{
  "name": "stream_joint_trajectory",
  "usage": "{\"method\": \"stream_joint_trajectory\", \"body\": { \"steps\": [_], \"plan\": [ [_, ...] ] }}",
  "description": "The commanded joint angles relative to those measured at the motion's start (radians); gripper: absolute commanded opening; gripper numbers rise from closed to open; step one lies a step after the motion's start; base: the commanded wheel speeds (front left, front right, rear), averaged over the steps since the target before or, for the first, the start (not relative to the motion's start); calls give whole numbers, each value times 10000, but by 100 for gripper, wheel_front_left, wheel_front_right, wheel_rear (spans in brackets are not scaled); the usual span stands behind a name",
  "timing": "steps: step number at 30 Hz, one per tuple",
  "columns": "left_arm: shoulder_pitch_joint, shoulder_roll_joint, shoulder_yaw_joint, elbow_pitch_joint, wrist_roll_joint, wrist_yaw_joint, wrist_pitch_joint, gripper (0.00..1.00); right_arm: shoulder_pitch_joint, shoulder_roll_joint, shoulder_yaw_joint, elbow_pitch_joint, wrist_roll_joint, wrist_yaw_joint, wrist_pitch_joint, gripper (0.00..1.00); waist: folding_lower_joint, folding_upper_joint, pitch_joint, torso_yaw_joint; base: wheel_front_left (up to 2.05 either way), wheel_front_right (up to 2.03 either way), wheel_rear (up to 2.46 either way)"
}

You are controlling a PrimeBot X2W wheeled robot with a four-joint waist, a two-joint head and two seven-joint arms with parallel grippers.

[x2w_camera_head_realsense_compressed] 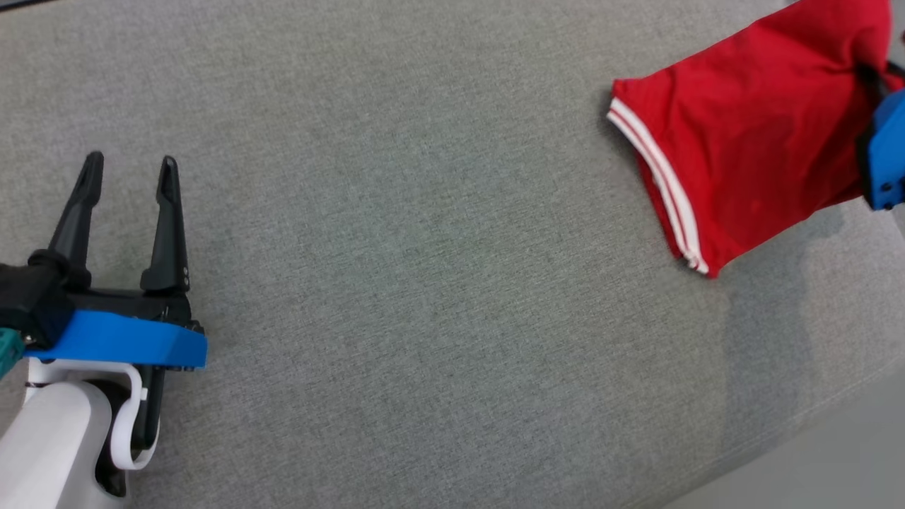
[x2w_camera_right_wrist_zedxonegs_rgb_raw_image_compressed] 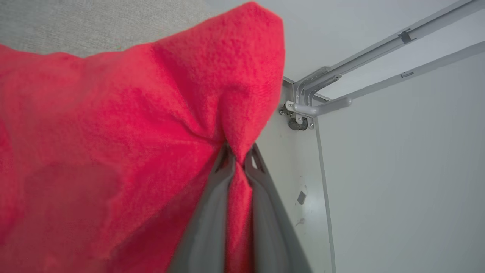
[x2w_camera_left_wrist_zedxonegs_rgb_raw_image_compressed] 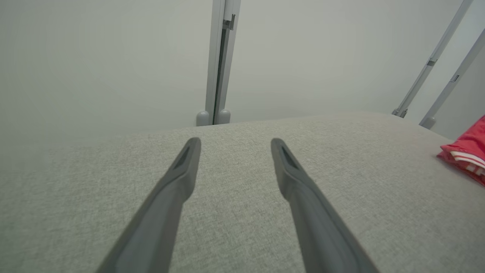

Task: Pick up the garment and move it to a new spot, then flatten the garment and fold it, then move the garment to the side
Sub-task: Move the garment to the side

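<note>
Head view had the left gripper (x2w_camera_head_realsense_compressed: 131,160) at the lower left, its two dark fingers spread wide apart above the grey cushion (x2w_camera_head_realsense_compressed: 424,297). (The left wrist view agreed: both fingers pointed across the grey fabric toward a pale wall (x2w_camera_left_wrist_zedxonegs_rgb_raw_image_compressed: 94,57) and an upright metal post (x2w_camera_left_wrist_zedxonegs_rgb_raw_image_compressed: 219,60).) The middle of the cushion lay between the two arms.

Farther right, the red shirt (x2w_camera_head_realsense_compressed: 749,127) was at the upper right of the head view, well apart from the left gripper. A hem with two white stripes faced the middle of the cushion. A soft shadow fell on the fabric below it. Whether that striped end touched the cushion or hung just over it could not be told. In the left wrist view the same striped end showed at the far right edge.

At the far right, the right gripper (x2w_camera_right_wrist_zedxonegs_rgb_raw_image_compressed: 238,159) was clamped on the shirt. In the right wrist view its fingers (x2w_camera_right_wrist_zedxonegs_rgb_raw_image_compressed: 212,212) were pressed together on a pinched fold of red cloth, which bunched above the tips. Grey metal rails (x2w_camera_right_wrist_zedxonegs_rgb_raw_image_compressed: 360,57) ran along the wall behind.
</note>
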Motion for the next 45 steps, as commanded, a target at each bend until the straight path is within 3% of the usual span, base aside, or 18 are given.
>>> {"method": "stream_joint_trajectory", "body": {
  "steps": [1, 7, 8, 9, 17, 24, 29, 35, 45],
  "plan": [
    [-235, 114, 7, -110, 90, 10, 78, 100, -216, 28, -263, 296, -158, -1, -260, 0, -2, 0, 161, 32, 0, 0, 0],
    [-420, 208, -191, -235, 219, -37, 321, 100, -437, 232, -1039, 1478, -710, -1, -1167, 0, -2, 0, 291, 149, 0, 0, 0],
    [-424, 202, -214, -239, 213, -43, 345, 100, -465, 248, -1143, 1652, -758, -1, -1325, 41, -2, 0, 281, 189, 0, 0, 0],
    [-452, 189, -226, -222, 210, -43, 353, 100, -505, 264, -1219, 1819, -837, -1, -1480, 100, -2, 0, 255, 240, 0, 0, 0],
    [-1, -240, -225, 202, -36, 69, -212, 100, -308, 649, -1916, 2561, -1443, -1, -2818, 100, -2, 0, -616, 726, 0, 0, 0],
    [1124, -925, -125, 1046, -504, 65, -717, 100, 1132, 1953, -2941, 2059, -818, 1, -4341, 100, -2, 0, -2432, 1282, 0, 0, 0],
    [1878, -1276, -13, 1426, -706, 6, -842, 100, 3036, 2950, -2928, 437, -294, 1, -4628, 100, -2, 0, -3384, 1826, 0, 0, 0],
    [2430, -1605, 195, 1751, -703, -68, -894, 100, 5132, 3651, -3248, -1534, 78, 1, -4478, 100, -2, 0, -4101, 2452, 0, 0, 0],
    [3147, -1850, 443, 1822, -483, -199, -907, 100, 7725, 4750, -4163, -4135, -745, 1, -3709, 100, -2, 0, -4742, 3072, 0, 0, 0]
  ]
}}
